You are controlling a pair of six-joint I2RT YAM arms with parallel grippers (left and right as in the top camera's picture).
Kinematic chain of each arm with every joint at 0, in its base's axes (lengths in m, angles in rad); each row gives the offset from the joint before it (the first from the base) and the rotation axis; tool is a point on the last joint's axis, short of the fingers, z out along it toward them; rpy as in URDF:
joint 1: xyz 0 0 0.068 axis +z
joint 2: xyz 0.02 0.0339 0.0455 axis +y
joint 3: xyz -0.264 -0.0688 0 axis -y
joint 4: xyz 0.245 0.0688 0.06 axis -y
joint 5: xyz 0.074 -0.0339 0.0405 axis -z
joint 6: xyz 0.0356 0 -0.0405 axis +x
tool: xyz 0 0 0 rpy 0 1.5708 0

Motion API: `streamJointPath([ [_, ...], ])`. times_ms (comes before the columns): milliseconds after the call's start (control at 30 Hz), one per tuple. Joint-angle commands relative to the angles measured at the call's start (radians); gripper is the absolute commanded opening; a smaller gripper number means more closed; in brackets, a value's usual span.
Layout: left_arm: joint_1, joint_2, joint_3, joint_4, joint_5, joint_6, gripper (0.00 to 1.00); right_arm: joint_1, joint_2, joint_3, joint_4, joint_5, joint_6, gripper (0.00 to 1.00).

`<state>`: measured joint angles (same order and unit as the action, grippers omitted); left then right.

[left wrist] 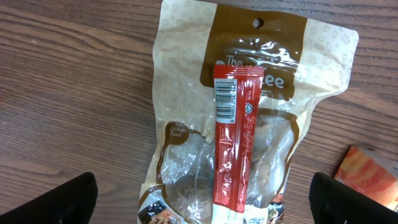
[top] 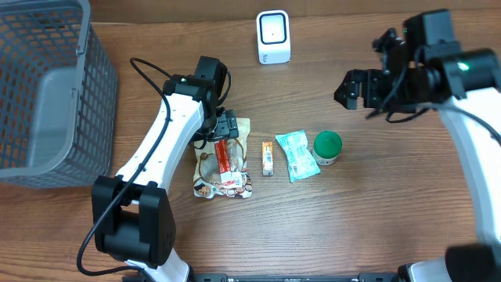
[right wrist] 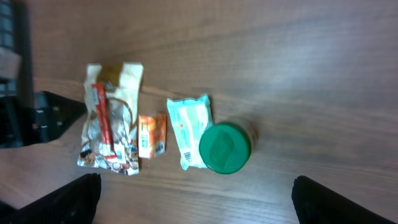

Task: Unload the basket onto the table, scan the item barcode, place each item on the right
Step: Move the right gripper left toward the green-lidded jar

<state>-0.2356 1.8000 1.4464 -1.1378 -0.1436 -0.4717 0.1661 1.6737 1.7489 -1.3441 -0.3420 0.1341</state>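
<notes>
We see the left gripper point(left wrist: 207, 202), jaws apart, above a red stick packet point(left wrist: 233, 155) whose barcode point(left wrist: 225, 102) faces up on a tan pouch point(left wrist: 186, 93) printed "The"; the right gripper point(top: 354, 88), equally wide, hangs right of the white scanner point(top: 273, 37).

In the middle of the overhead frame a stick packet point(top: 225, 159) lies on a pouch point(top: 205, 168), my left gripper point(top: 227, 125) above its upper end. To the right follow a small bar point(top: 268, 158), a flat pack point(top: 297, 155) and a jar point(top: 327, 146). The scanner point(top: 273, 37) stands at top centre, the basket point(top: 98, 102) at upper left.
</notes>
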Motion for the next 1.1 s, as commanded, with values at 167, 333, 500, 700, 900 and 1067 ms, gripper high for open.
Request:
streamJointPath([
  [167,0.0,-0.011,0.013,-0.002,-0.009,-0.015,1.0,0.02,0.119,-0.008,-0.053,0.043,0.156,1.0],
  [333,0.0,-0.011,0.013,-0.002,-0.009,-0.015,1.0,0.076,0.118,-0.077,-0.033,0.24,0.287,1.0],
  [500,0.0,-0.011,0.013,-0.002,-0.009,-0.015,1.0,0.152,0.119,-0.153,0.048,0.256,0.29,1.0],
  [700,0.0,-0.011,0.013,-0.002,-0.009,-0.015,1.0,0.242,0.119,-0.258,0.189,0.337,0.308,1.0],
  [900,0.0,-0.011,0.013,-0.002,-0.009,-0.015,1.0,0.261,0.119,-0.328,0.253,0.394,0.375,1.0],
  [1067,0.0,-0.011,0.013,-0.002,-0.009,-0.015,1.0,0.261,0.119,-0.408,0.322,0.393,0.376,1.0],
])
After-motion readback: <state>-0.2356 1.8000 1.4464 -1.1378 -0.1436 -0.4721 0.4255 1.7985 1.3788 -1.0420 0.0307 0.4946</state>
